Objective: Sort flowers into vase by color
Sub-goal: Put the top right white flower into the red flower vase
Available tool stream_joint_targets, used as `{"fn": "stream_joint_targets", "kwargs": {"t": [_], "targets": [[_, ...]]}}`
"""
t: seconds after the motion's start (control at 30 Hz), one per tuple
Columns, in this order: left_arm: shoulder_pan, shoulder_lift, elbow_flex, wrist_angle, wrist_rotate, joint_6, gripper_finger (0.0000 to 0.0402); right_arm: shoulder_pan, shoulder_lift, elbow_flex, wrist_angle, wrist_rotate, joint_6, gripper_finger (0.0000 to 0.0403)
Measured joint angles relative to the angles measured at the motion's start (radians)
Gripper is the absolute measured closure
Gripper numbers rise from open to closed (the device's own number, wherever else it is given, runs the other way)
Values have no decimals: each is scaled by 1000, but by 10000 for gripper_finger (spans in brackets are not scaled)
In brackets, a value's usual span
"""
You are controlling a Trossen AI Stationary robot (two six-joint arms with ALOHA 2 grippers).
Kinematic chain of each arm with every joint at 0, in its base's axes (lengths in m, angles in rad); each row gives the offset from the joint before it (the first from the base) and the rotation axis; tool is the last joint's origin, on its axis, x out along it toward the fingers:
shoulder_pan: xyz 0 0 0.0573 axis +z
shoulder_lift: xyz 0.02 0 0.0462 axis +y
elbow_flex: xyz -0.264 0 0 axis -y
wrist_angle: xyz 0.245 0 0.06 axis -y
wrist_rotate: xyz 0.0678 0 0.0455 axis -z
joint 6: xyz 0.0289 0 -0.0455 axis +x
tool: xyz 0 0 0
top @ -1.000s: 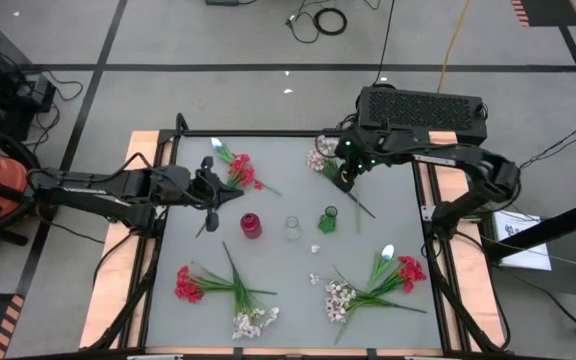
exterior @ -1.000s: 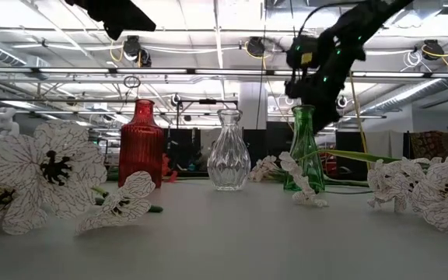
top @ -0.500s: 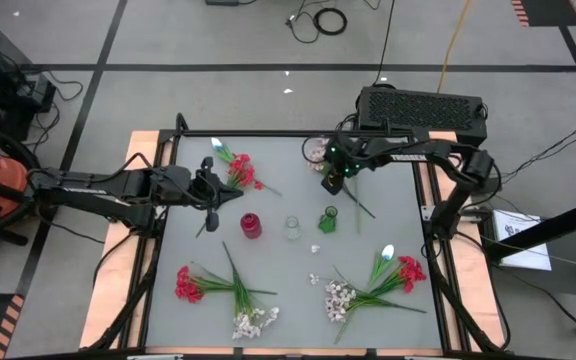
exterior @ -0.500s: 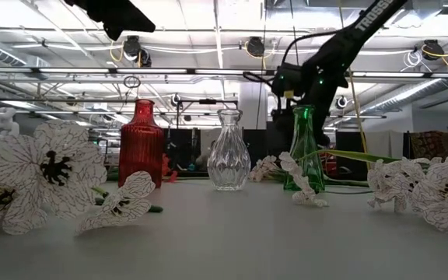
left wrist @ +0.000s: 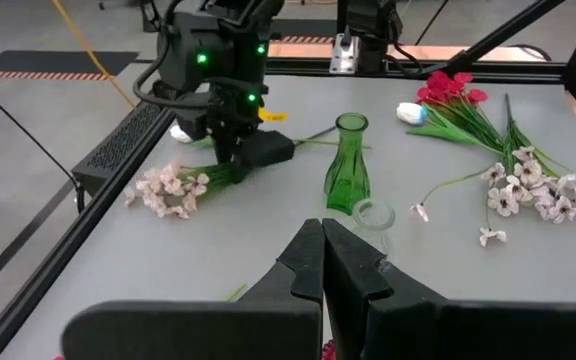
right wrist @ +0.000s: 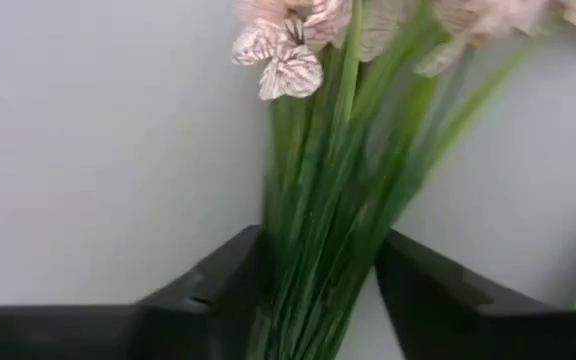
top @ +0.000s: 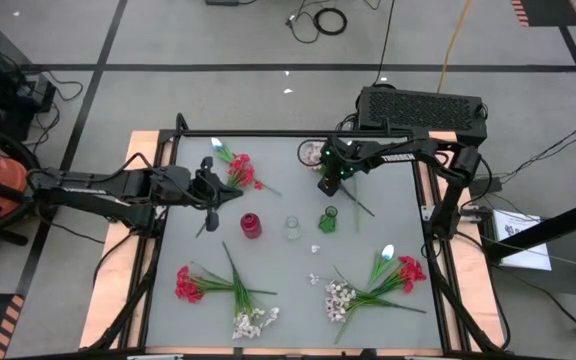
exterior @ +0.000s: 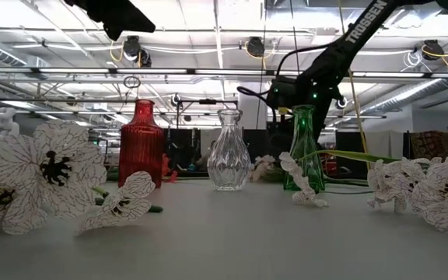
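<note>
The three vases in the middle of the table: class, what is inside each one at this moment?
The red vase, clear vase and green vase show no stem rising from their mouths. The red vase's ribbed glass hides its inside; the other two look empty.

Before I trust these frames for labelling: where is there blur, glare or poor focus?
Right wrist view: the pinkish-white sprig between the right gripper fingers is smeared, too close. Low view: near blossoms loom large; ceiling lights glare behind the vases. High view: even light, small detail. Left wrist view: sharp.
</note>
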Motion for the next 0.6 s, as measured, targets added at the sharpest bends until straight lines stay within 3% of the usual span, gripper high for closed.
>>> {"fn": "stream_joint_targets", "kwargs": {"t": [0.2,0.37,0.6], "targets": [[0,0,0,0,0,4,400,-1,-37,-5,14,14,7,383],[0,0,0,0,0,4,400,6,-148,-5,78,5,7,387],[0,0,0,0,0,7,400,41,-427,-5,266,-91,-3,398]]}}
